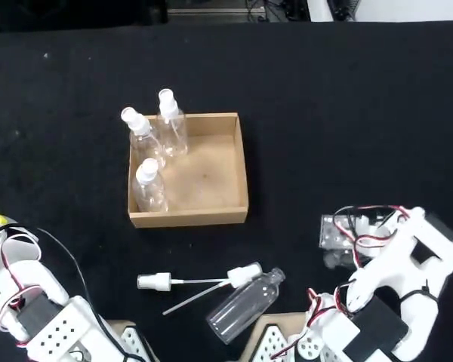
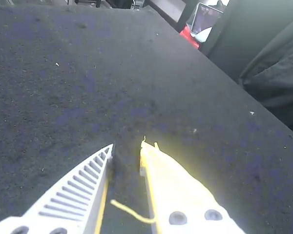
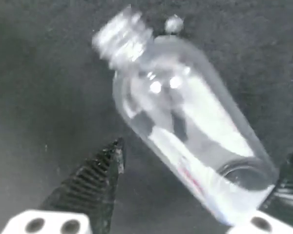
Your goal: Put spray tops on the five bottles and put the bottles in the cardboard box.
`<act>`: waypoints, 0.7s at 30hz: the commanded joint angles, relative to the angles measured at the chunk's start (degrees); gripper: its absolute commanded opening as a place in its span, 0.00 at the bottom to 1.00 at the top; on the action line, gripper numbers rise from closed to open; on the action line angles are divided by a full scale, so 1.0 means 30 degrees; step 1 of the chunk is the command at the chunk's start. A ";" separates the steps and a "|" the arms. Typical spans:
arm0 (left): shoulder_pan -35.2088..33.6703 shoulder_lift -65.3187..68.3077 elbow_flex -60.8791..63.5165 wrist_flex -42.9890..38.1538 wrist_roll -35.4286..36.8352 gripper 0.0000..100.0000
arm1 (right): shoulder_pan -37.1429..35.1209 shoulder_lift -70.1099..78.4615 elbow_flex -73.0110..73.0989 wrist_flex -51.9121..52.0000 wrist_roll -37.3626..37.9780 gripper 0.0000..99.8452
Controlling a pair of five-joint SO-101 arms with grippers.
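The right hand [image 3: 198, 173] is spread open astride a capless bottle [image 3: 185, 122] lying on the black worktop [image 3: 34, 87], with its base between the fingers (contact unclear). Another uncapped bottle [image 1: 245, 305] lies beside two loose spray tops [image 1: 155, 282]. Three capped bottles [image 1: 149, 185] stand in the cardboard box [image 1: 189, 219]. The left hand [image 2: 127, 148] is slightly parted and empty.

high: overhead, far | wrists: close, looking past jaws | shared: table [image 1: 347, 113]
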 commanded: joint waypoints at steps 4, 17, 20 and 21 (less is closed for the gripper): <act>0.0190 -0.0234 0.0484 -0.0498 -0.0029 0.08 | -0.1788 -0.0161 -0.0396 -0.0703 -1.0579 0.18; 0.0190 -0.0234 0.0484 -0.0498 -0.0029 0.08 | -0.0440 0.0015 -0.2711 0.2491 -2.4615 0.30; 0.0190 -0.0234 0.0484 -0.0498 -0.0029 0.08 | -0.0615 -0.0015 -0.2857 0.2901 -2.4264 0.41; 0.0190 -0.0234 0.0484 -0.0498 -0.0029 0.08 | -0.0733 -0.0015 -0.3033 0.2989 -2.4264 0.42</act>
